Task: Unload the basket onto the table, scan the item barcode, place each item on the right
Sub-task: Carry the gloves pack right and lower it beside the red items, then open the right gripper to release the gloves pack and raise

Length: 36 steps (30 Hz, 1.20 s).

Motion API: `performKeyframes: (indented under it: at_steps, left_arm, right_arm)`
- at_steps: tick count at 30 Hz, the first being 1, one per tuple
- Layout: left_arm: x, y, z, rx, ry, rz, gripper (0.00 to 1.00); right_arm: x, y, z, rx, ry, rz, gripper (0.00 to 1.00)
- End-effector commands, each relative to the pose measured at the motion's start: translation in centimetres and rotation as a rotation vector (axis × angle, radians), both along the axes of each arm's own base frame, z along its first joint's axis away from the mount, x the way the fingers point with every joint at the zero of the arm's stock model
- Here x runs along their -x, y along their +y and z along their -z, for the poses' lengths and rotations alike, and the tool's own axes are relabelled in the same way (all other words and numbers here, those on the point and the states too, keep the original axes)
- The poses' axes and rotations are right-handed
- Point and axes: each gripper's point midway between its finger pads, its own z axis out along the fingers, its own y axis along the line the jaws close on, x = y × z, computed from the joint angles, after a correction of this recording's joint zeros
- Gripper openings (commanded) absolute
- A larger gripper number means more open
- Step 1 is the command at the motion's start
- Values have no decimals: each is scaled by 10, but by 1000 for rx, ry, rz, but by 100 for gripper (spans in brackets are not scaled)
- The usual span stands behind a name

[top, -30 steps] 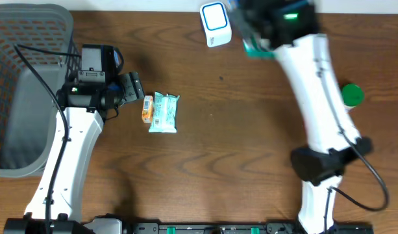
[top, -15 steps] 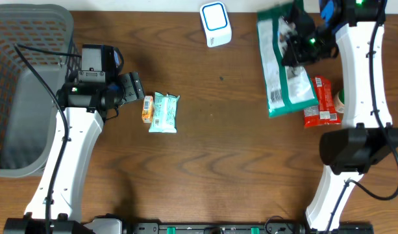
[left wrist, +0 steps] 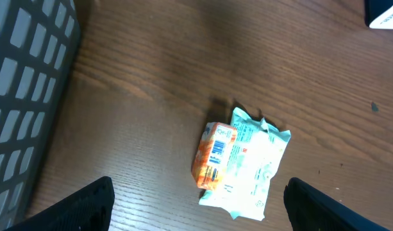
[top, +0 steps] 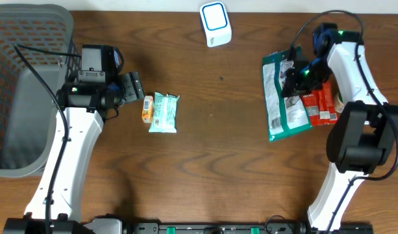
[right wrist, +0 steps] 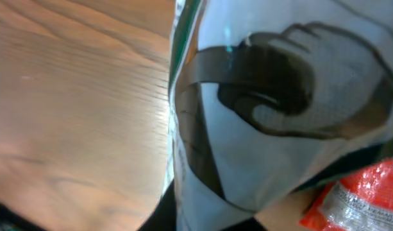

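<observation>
A white and blue barcode scanner stands at the back of the table. A green and white bag is held up at the right, partly over a red packet. My right gripper holds the bag's upper part. The right half of the right wrist view is filled by the bag, whose edge runs between the dark fingers at the bottom, so the jaws still look closed on it. My left gripper hangs open just left of an orange packet and a mint pack, touching neither.
A grey mesh basket fills the left edge of the table. The orange packet and mint pack lie side by side left of centre. Bare wood lies between them and the bag.
My right arm swung away from the scanner to the right and brought the green bag down, still held, partly over the red packet. The left arm has not moved.
</observation>
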Motion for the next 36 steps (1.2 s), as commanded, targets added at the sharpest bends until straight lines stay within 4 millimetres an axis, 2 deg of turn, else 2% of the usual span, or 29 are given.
performKeyframes:
  at_steps: [1,2,3,4,5,6,9,11,14,17,18,19,20,23,30,33,36]
  left_arm:
    - [-2,2,-4,-9,-8,-9,86]
    - [-2,2,-4,-9,-8,-9,85]
    - [-2,2,-4,-9,-8,-9,85]
    - [-2,2,-4,-9,-8,-9,85]
    - [-2,2,-4,-9,-8,-9,85]
    - [-2,2,-4,-9,-8,-9,85]
    - [-2,2,-4,-9,-8,-9,85]
    - [-2,2,-4,-9,-8,-9,85]
    - [-2,2,-4,-9,-8,-8,85]
    - [-2,2,-4,-9,-8,-9,85]
    - [-2,2,-4,-9,-8,-9,85]
    - [-2,2,-4,-9,-8,-8,85]
    - [-2,2,-4,-9,-8,-8,85]
    - [-2,2,-4,-9,-8,-9,85]
    - [-2,2,-4,-9,-8,-8,86]
    - [-2,2,-4,-9,-8,-9,85]
    - [-2,2,-4,-9,-8,-9,85]
  right_arm:
    - [7,-15,14,86,24,-3,18]
    - [8,-17,14,98,28,-3,25]
    - [8,-18,14,104,28,-3,41]
    - [8,-19,15,112,28,1,64]
    - [7,-21,14,120,27,10,75]
    - [5,-22,13,132,22,21,79]
    - [-4,-25,6,149,-2,55,80]
    - [-11,-22,-4,133,-16,97,74]
    - [-22,4,-26,-1,-45,112,60]
    - [-24,38,-38,-133,-56,80,37]
    - [-23,46,-38,-147,-55,67,27]
    - [-22,52,-36,-146,-55,52,13]
    - [-21,60,-33,-146,-56,33,4]
    - [-18,82,-20,-125,-59,-7,1]
    - [-8,116,41,70,-98,-32,2]
    - [-11,111,62,195,-153,-6,1]
    - [-16,89,68,361,-198,32,1]
